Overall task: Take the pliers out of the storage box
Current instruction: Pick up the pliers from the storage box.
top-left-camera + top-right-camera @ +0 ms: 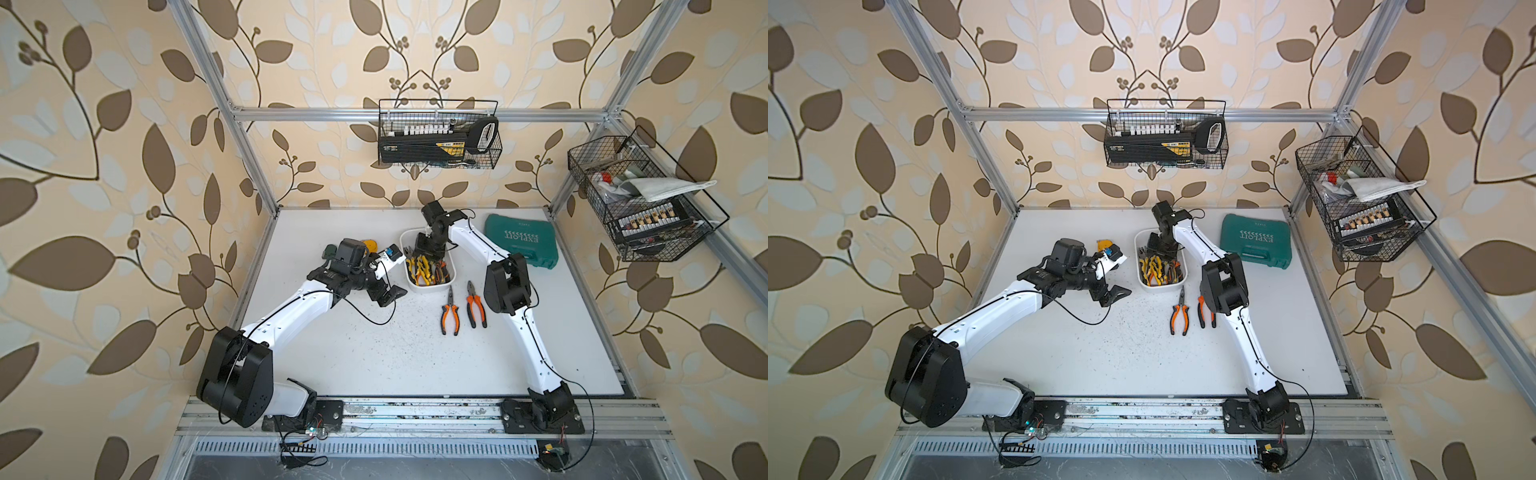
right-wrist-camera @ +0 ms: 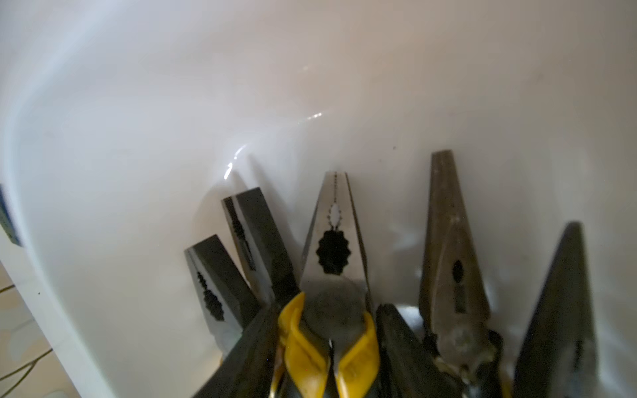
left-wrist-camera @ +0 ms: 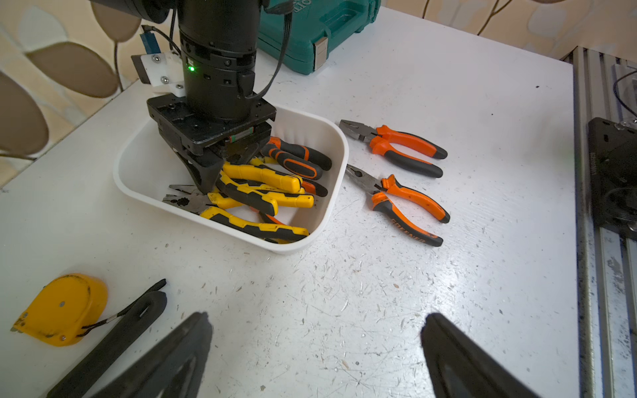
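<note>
The white storage box [image 1: 428, 289] [image 3: 296, 246] sits mid-table and holds several pliers [image 3: 262, 175], most yellow-and-black handled and some with orange-and-black handles. My right gripper [image 2: 329, 310] [image 1: 428, 253] reaches down into the box. Its fingers [image 2: 255, 344] are closing on both sides of a yellow-handled pliers [image 2: 310, 358] near the pivot. Two orange-handled pliers [image 1: 450, 309] [image 1: 475, 305] lie on the table just in front of the box. My left gripper [image 3: 317, 317] [image 1: 390, 297] hangs open over bare table left of the box, holding nothing.
A teal tool case [image 1: 521, 241] lies at the back right. A yellow tape measure [image 3: 62, 310] and a dark tool handle [image 3: 113, 341] lie close to my left gripper. Black wire baskets [image 1: 438, 137] [image 1: 640, 199] hang on the frame above the table.
</note>
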Controlling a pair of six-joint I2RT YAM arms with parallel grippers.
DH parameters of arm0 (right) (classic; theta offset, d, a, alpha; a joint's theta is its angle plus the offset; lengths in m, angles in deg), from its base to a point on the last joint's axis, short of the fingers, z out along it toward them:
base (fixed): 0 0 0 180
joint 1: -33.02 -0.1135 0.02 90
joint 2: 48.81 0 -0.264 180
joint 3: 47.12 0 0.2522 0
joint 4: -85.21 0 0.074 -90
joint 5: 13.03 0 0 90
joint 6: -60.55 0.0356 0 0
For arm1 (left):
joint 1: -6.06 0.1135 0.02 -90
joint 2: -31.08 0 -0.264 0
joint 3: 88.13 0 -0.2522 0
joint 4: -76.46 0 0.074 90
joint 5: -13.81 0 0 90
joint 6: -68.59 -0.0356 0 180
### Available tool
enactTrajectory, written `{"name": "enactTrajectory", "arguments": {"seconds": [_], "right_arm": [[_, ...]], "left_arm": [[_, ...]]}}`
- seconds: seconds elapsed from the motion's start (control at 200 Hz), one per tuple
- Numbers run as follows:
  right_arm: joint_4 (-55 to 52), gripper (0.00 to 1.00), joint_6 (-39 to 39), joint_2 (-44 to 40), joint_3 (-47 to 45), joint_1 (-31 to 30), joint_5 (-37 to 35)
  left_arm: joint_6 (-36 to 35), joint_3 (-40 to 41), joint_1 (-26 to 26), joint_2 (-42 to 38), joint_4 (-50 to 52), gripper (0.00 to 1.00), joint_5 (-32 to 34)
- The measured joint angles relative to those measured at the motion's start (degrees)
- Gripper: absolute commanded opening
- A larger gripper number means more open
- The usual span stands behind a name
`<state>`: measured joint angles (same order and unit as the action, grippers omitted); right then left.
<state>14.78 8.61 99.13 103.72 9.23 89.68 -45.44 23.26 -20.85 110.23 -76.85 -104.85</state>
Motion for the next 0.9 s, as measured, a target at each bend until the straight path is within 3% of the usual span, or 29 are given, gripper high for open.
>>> {"name": "enactTrajectory", "arguments": {"seconds": [0.195,0.9], "right_arm": [[-0.17,0.29,-0.07,-0.07,0.24,0.17,0.04],[2.82,0.28,-0.85,-10.14,-8.11,0.74,-2.95]], "left_arm": [[-0.02,0.0,0.0,0.0,0.02,0.99,-0.02],[0.0,-0.13,0.0,0.2,0.0,0.99,-0.26]]}}
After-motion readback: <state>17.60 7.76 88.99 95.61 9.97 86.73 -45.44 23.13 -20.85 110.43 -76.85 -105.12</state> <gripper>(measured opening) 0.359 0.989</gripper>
